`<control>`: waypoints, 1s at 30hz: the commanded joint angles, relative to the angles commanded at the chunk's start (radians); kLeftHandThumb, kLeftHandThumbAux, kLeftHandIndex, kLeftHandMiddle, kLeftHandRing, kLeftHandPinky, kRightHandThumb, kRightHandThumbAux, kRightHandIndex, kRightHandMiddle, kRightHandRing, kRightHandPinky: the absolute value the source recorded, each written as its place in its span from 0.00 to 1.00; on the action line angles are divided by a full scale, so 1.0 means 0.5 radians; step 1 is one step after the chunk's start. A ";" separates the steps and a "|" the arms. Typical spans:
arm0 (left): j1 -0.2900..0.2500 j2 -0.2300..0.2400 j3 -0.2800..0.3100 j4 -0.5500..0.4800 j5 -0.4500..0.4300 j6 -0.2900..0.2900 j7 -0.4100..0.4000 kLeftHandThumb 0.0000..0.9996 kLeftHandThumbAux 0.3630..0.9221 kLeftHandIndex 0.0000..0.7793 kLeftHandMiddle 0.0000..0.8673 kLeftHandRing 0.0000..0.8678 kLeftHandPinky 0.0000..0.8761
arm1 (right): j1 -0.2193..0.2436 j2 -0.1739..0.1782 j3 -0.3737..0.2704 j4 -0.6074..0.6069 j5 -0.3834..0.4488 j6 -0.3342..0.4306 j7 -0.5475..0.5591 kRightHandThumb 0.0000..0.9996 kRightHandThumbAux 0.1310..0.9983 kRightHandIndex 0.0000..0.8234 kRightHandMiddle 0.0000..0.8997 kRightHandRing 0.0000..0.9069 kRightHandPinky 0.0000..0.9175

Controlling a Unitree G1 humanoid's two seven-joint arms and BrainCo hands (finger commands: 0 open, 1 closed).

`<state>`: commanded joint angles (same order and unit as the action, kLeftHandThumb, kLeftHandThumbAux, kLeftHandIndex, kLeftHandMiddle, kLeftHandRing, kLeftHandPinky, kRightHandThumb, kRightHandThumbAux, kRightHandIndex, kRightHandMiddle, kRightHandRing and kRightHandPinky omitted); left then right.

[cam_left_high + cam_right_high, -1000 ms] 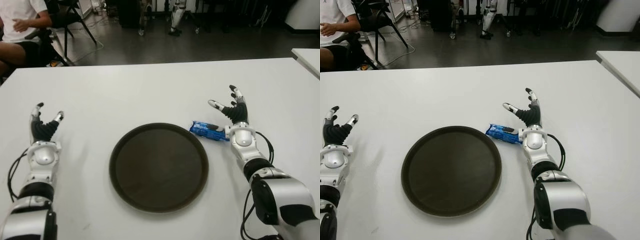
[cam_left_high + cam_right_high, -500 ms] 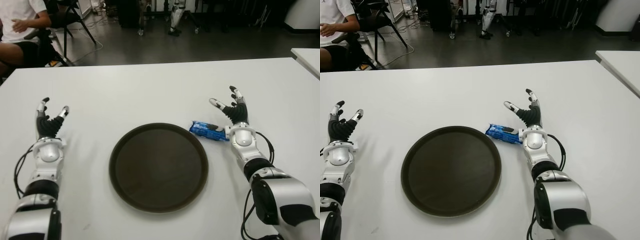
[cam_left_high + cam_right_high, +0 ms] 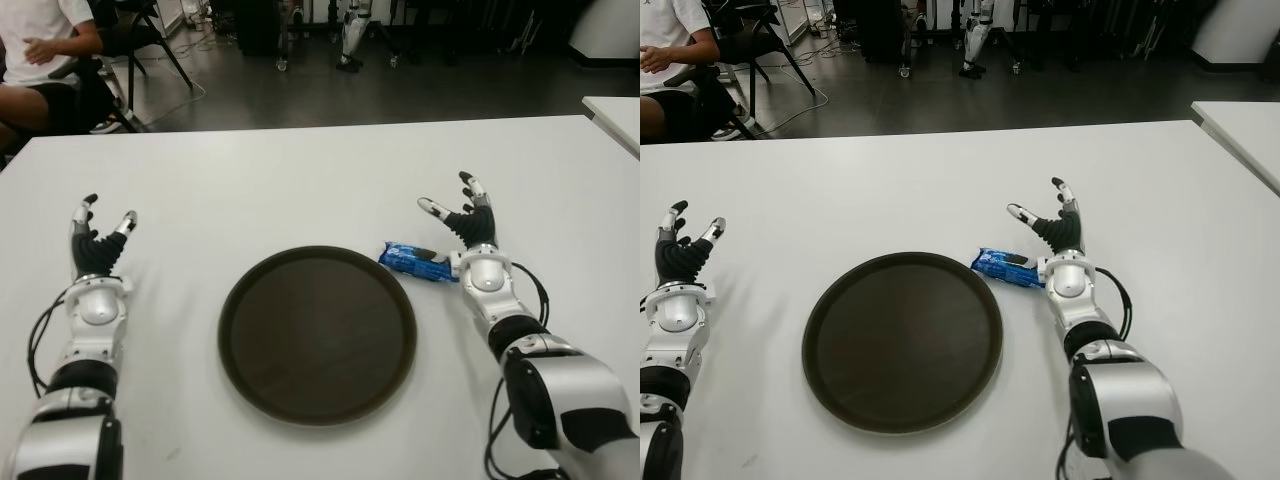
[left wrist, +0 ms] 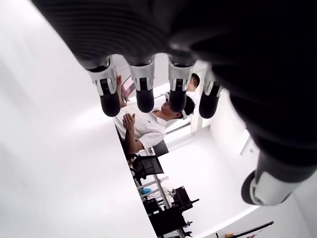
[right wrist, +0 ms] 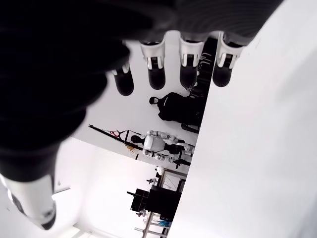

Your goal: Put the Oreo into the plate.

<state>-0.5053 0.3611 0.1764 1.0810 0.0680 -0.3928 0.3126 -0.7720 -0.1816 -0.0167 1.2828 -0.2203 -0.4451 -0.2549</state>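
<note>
A blue Oreo pack (image 3: 417, 260) lies flat on the white table, touching the right rim of the round dark plate (image 3: 318, 335). My right hand (image 3: 463, 220) stands just right of the pack with its fingers spread upward and nothing in them; the pack's right end sits against the hand's base. My left hand (image 3: 97, 240) is far to the left of the plate, fingers also spread and empty. Both wrist views show straight fingertips (image 5: 156, 74) with nothing between them.
The white table (image 3: 300, 190) stretches wide behind the plate. A seated person (image 3: 40, 50) is beyond the far left corner. A second white table edge (image 3: 615, 115) shows at the far right. Chairs and equipment stand on the dark floor behind.
My left hand has moved slightly forward and up on the table compared with one second ago. The right hand, Oreo pack and plate have not moved.
</note>
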 joint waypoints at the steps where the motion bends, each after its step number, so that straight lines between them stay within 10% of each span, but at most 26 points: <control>1: -0.002 0.000 0.003 0.003 -0.003 -0.003 -0.002 0.00 0.38 0.00 0.00 0.00 0.00 | -0.012 -0.023 0.030 -0.005 -0.027 0.034 0.025 0.00 0.60 0.06 0.04 0.02 0.01; 15: 0.016 -0.006 -0.025 -0.037 0.023 -0.025 0.003 0.00 0.39 0.00 0.00 0.00 0.00 | 0.033 -0.237 0.450 -0.571 -0.382 0.681 0.510 0.00 0.57 0.03 0.03 0.02 0.01; 30: 0.034 -0.011 -0.032 -0.037 0.031 -0.096 0.014 0.00 0.31 0.00 0.00 0.00 0.00 | 0.185 -0.274 0.437 -0.964 -0.286 0.779 0.739 0.00 0.58 0.02 0.04 0.02 0.01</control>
<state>-0.4884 0.3554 0.1602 1.0624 0.0837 -0.4406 0.3196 -0.6795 -0.3189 0.2016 0.8009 -0.3631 -0.0557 0.1148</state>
